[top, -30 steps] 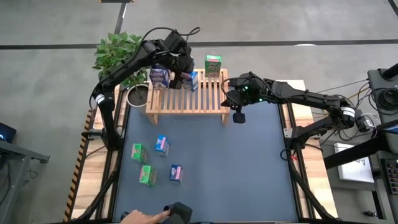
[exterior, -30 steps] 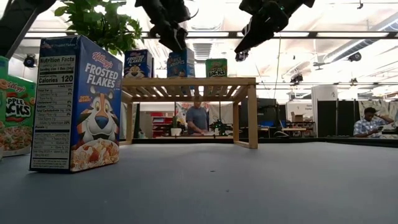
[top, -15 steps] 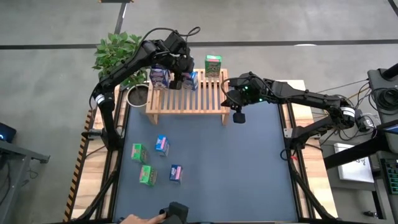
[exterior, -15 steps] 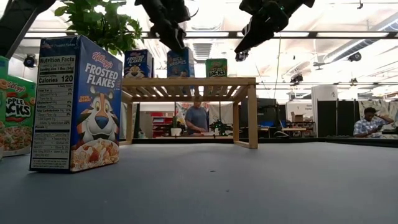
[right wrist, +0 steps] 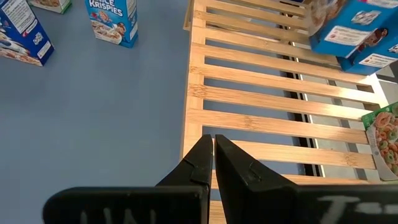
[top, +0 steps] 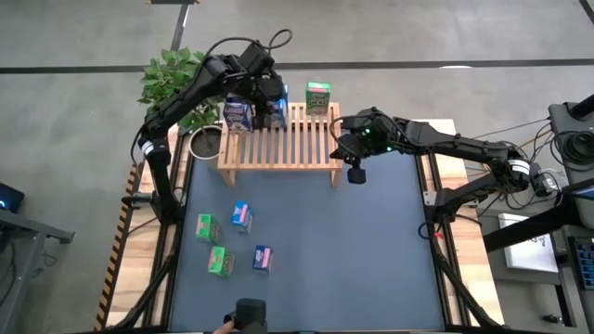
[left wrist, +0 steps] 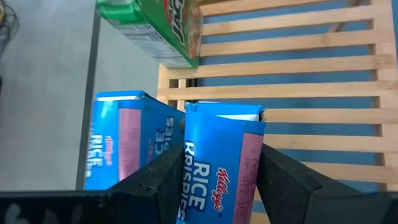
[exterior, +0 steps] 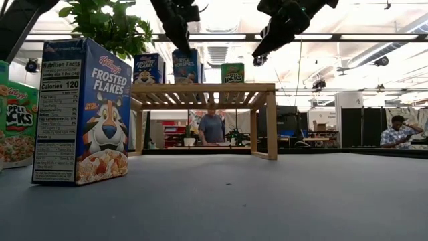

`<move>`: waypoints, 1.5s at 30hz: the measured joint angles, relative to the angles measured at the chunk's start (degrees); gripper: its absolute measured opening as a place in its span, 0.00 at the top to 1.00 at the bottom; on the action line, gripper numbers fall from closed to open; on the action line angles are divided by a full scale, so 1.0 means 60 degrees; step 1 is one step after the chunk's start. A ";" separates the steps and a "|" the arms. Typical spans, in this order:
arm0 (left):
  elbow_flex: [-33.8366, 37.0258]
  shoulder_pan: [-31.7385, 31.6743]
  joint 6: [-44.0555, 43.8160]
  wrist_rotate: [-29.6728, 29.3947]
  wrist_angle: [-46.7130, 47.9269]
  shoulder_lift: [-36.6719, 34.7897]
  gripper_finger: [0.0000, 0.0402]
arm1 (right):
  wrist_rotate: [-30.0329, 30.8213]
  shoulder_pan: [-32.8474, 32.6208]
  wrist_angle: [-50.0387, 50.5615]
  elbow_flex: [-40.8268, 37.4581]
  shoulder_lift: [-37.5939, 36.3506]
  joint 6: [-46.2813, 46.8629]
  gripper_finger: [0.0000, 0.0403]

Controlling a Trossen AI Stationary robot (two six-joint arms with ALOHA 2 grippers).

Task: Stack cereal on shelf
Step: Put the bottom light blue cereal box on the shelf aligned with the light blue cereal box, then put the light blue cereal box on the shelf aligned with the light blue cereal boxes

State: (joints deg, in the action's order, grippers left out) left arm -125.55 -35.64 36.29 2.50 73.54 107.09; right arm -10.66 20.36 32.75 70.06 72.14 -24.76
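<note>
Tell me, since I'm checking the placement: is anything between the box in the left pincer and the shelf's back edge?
Yes, another cereal box. The left pincer holds the Rice Krispies box over the shelf; a second Rice Krispies box stands close behind it, and the green box stands farther along. The right pincer waits at the shelf's other end.

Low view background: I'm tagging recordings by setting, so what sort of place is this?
Probably a large open lab or workshop: exposed ceiling ducts, people at benches behind the wooden shelf, one seated person at far right.
</note>
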 joint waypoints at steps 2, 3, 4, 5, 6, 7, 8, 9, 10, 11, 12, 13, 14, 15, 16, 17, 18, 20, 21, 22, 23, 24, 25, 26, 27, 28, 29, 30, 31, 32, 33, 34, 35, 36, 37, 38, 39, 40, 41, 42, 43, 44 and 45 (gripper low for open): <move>0.0018 0.0000 -0.0092 0.0000 -0.0028 0.0074 0.60 | 0.0000 0.0000 0.0000 0.0000 0.0000 0.0030 0.98; 0.0021 0.0000 -0.0143 0.0000 -0.0034 0.0107 0.60 | 0.0000 0.0000 0.0000 0.0000 0.0000 0.0042 0.98; 0.0021 0.0000 -0.0157 0.0000 -0.0012 0.0146 0.60 | -0.0001 0.0001 0.0000 0.0000 0.0000 0.0047 0.98; 0.0021 0.0000 -0.0175 0.0000 0.0007 0.0178 0.60 | 0.0000 0.0004 0.0000 0.0000 0.0000 0.0052 0.98; 0.0024 0.0000 -0.0176 0.0000 0.0007 0.0209 0.60 | 0.0001 0.0000 0.0000 0.0000 0.0000 0.0056 0.98; 0.0029 0.0000 -0.0182 0.0000 0.0007 0.0236 0.60 | 0.0000 0.0000 0.0000 0.0000 0.0000 0.0059 0.98; 0.0036 0.0000 -0.0187 0.0000 0.0003 0.0255 0.60 | -0.0002 0.0004 0.0000 0.0000 0.0000 0.0059 0.98; 0.0036 0.0000 -0.0220 0.0000 -0.0004 0.0262 0.60 | 0.0001 0.0002 0.0000 0.0000 0.0000 0.0059 0.98; 0.0036 0.0000 -0.0245 0.0000 0.0007 0.0262 0.60 | 0.0001 0.0004 0.0000 0.0000 0.0000 0.0059 0.98; 0.0036 0.0004 -0.0298 0.0000 0.0008 0.0262 0.60 | 0.0001 0.0001 0.0000 0.0000 0.0000 0.0059 0.98; 0.0036 0.0004 -0.0367 0.0000 0.0007 0.0262 0.60 | 0.0001 0.0002 0.0000 0.0000 0.0000 0.0056 0.98; 0.0036 0.0004 -0.0439 0.0000 0.0005 0.0262 0.60 | 0.0001 0.0000 0.0000 0.0000 0.0000 0.0059 0.98; 0.0036 0.0004 -0.0498 0.0000 0.0009 0.0262 0.60 | 0.0001 0.0000 0.0000 0.0000 0.0000 0.0055 0.98; 0.0036 0.0004 -0.0556 0.0000 0.0015 0.0262 0.60 | 0.0001 0.0004 -0.0004 0.0000 0.0000 0.0055 0.98; 0.0036 0.0004 -0.0603 0.0004 0.0018 0.0262 0.60 | 0.0001 0.0004 -0.0004 0.0000 0.0000 0.0055 0.98; 0.0036 0.0004 -0.0639 0.0002 0.0016 0.0262 0.60 | 0.0001 0.0004 -0.0007 0.0000 0.0000 0.0055 0.98; 0.0036 0.0004 -0.0641 0.0004 0.0014 0.0262 0.60 | 0.0001 0.0000 -0.0007 0.0000 0.0000 0.0055 0.98; 0.0036 0.0015 -0.0641 0.0004 0.0021 0.0262 0.60 | 0.0001 0.0000 -0.0007 0.0000 0.0003 0.0055 0.98; 0.0036 0.0015 -0.0641 0.0005 0.0027 0.0262 0.60 | 0.0001 0.0002 -0.0007 0.0000 0.0002 0.0056 0.98; 0.0036 0.0015 -0.0641 0.0004 0.0024 0.0262 0.60 | 0.0001 0.0004 -0.0007 0.0000 0.0002 0.0056 0.98; 0.0036 0.0015 -0.0641 0.0007 0.0022 0.0262 0.60 | 0.0001 0.0002 -0.0007 0.0000 0.0004 0.0055 0.98; 0.0036 0.0015 -0.0641 0.0007 0.0025 0.0262 0.59 | 0.0001 0.0000 -0.0007 0.0000 0.0002 0.0055 0.98; 0.0036 0.0015 -0.0641 0.0007 0.0025 0.0262 0.59 | 0.0005 0.0003 -0.0007 0.0000 0.0004 0.0055 0.98; 0.0036 0.0015 -0.0642 0.0007 0.0020 0.0262 0.58 | 0.0006 0.0004 -0.0007 0.0000 0.0003 0.0055 0.98; 0.0036 0.0015 -0.0645 0.0011 0.0007 0.0262 0.57 | 0.0011 0.0003 -0.0007 0.0000 0.0002 0.0055 0.98; 0.0036 0.0015 -0.0648 0.0007 0.0000 0.0262 0.56 | 0.0012 0.0003 -0.0007 0.0000 0.0004 0.0055 0.98; 0.0036 0.0015 -0.0672 0.0011 -0.0003 0.0262 0.55 | 0.0012 0.0004 -0.0007 0.0000 0.0003 0.0055 0.98; 0.0036 0.0015 -0.0676 0.0011 -0.0008 0.0262 0.54 | 0.0012 0.0004 -0.0007 0.0000 0.0003 0.0055 0.98; 0.0036 0.0015 -0.0678 0.0011 -0.0012 0.0262 0.52 | 0.0012 0.0000 -0.0009 0.0000 0.0004 0.0055 0.98; 0.0036 0.0015 -0.0678 0.0011 -0.0040 0.0262 0.51 | 0.0013 0.0004 -0.0008 0.0000 0.0004 0.0055 0.98; 0.0036 0.0015 -0.0678 0.0011 -0.0092 0.0262 0.49 | 0.0012 0.0000 -0.0010 0.0000 0.0004 0.0055 0.98; 0.0036 0.0015 -0.0676 0.0011 -0.0127 0.0262 0.48 | 0.0015 0.0002 -0.0010 0.0000 0.0004 0.0055 0.98; 0.0036 0.0015 -0.0666 0.0011 -0.0158 0.0262 0.46 | 0.0014 0.0003 -0.0011 0.0000 0.0003 0.0055 0.98; 0.0036 0.0015 -0.0643 0.0011 -0.0184 0.0262 0.45 | 0.0012 0.0001 -0.0011 0.0000 0.0004 0.0055 0.98; 0.0036 0.0015 -0.0622 0.0011 -0.0201 0.0262 0.44 | 0.0016 0.0002 -0.0011 0.0000 0.0004 0.0055 0.98; 0.0032 0.0015 -0.0592 0.0011 -0.0218 0.0262 0.42 | 0.0012 0.0002 -0.0011 0.0000 0.0004 0.0055 0.98; 0.0012 0.0015 -0.0581 0.0008 -0.0222 0.0262 0.42 | 0.0012 0.0003 -0.0011 0.0000 0.0004 0.0055 0.98; -0.0002 0.0015 -0.0567 0.0007 -0.0244 0.0262 0.41 | 0.0012 0.0004 -0.0011 0.0000 0.0004 0.0055 0.98; -0.0028 0.0015 -0.0529 0.0007 -0.0246 0.0262 0.40 | 0.0012 0.0004 -0.0011 0.0000 0.0004 0.0055 0.98; -0.0063 0.0015 -0.0476 0.0002 -0.0244 0.0262 0.40 | 0.0012 0.0004 -0.0011 0.0000 0.0004 0.0055 0.98; -0.0120 0.0015 -0.0455 -0.0004 -0.0230 0.0262 0.39 | 0.0013 0.0004 -0.0011 0.0000 0.0004 0.0055 0.98; -0.0205 0.0015 -0.0455 -0.0008 -0.0207 0.0263 0.39 | 0.0012 0.0002 -0.0011 0.0000 0.0004 0.0055 0.98; -0.0302 0.0015 -0.0455 -0.0008 -0.0183 0.0266 0.39 | 0.0012 0.0003 -0.0011 0.0000 0.0004 0.0055 0.98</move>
State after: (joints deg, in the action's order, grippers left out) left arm -127.37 -35.55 33.56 2.46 72.44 108.68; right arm -10.59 20.38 32.69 70.06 72.16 -24.43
